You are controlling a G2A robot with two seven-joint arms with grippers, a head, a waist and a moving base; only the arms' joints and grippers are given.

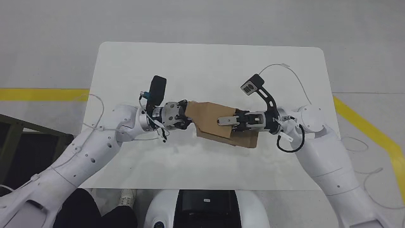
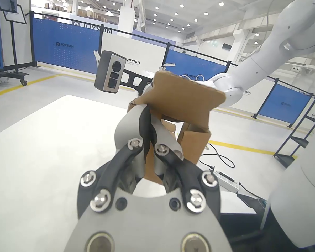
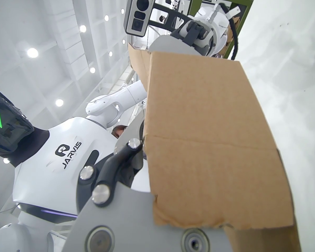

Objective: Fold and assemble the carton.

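Note:
A brown carton (image 1: 215, 121) is held above the white table (image 1: 139, 63), between my two arms near the table's front middle. My left gripper (image 1: 181, 115) is shut on the carton's left end. In the left wrist view its fingers (image 2: 136, 129) pinch a thin flap, and the carton (image 2: 183, 100) rises beyond them with a bent top flap. My right gripper (image 1: 229, 121) lies over the carton's right part, shut on it. In the right wrist view a broad panel of the carton (image 3: 207, 137) hides one of its fingers, and the other finger (image 3: 127, 145) rests at the panel's edge.
A thin white cable (image 1: 296, 76) arcs in the air above the table at the back right. A dark green rack (image 1: 16, 142) stands off the table's left side. The back half of the table is bare.

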